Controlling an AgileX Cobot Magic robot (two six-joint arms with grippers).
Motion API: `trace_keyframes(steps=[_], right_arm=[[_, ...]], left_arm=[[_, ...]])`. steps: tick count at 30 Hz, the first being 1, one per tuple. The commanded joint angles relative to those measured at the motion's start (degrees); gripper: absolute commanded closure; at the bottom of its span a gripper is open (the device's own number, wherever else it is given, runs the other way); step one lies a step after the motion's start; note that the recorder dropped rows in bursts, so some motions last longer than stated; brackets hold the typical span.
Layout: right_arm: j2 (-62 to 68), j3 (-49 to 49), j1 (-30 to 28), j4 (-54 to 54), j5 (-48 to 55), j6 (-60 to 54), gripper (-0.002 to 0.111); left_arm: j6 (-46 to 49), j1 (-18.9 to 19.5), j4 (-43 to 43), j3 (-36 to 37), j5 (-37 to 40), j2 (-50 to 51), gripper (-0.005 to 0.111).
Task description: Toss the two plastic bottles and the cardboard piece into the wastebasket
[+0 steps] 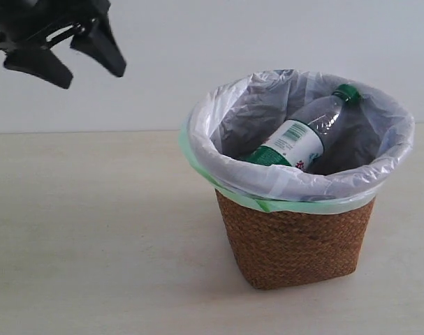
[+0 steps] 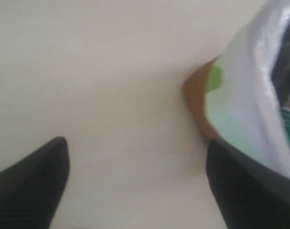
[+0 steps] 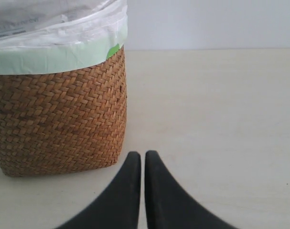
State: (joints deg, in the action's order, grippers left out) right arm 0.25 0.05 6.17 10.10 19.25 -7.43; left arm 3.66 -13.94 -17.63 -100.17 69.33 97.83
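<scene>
Left wrist view has the left gripper [image 2: 135, 191] with its two dark fingers [image 2: 30, 186] spread wide and nothing between them, looking down on bare table [image 2: 97, 71] with the wastebasket [image 2: 197, 102] just to its right. Seen from the exterior view, this gripper hangs high at the far left, well apart from the basket and empty. The right gripper [image 3: 142, 191] has its fingers pressed together on nothing, well above the table and near the wicker wall on the basket's right; the exterior view does not show it. Inside the basket, the green-capped bottle [image 1: 302, 136] leans tilted against the white plastic bag [image 1: 218, 118], its cap [image 1: 348, 92] up towards the far right rim and its base down out of sight. So one bottle is judged done. The red-labelled bottle and the cardboard piece appear in no view: none lies on the visible table, and whether they sit deeper in the bag under the leaning bottle cannot be told. If they do, the task is likely finished; with both grippers empty, nothing is in hand now. The bottle's label [image 1: 292, 143] is green and white with a barcode, but its writing is too small to read, and no brand can be made out.
</scene>
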Motion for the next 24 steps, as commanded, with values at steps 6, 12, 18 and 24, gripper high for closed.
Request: trace_keyframes(steps=[6, 12, 18, 24], right_arm=[[-0.3, -0.1, -0.3, -0.3, -0.4, -0.2, 0.108], [-0.3, -0.1, -0.3, -0.3, -0.4, -0.2, 0.108], [-0.3, -0.1, -0.3, -0.3, -0.4, -0.2, 0.108], [-0.3, -0.1, -0.3, -0.3, -0.4, -0.2, 0.108]], left_arm=[[-3.1, 1.3, 22.1, 11.7, 0.6, -2.5, 0.099], [-4.5, 5.1, 18.2, 24.4, -7.2, -5.8, 0.102], [-0.3, 7.0, 4.0, 38.9, -25.5, -13.2, 0.103], [26.5, 5.4, -27.7, 56.3, -49.8, -25.8, 0.103]])
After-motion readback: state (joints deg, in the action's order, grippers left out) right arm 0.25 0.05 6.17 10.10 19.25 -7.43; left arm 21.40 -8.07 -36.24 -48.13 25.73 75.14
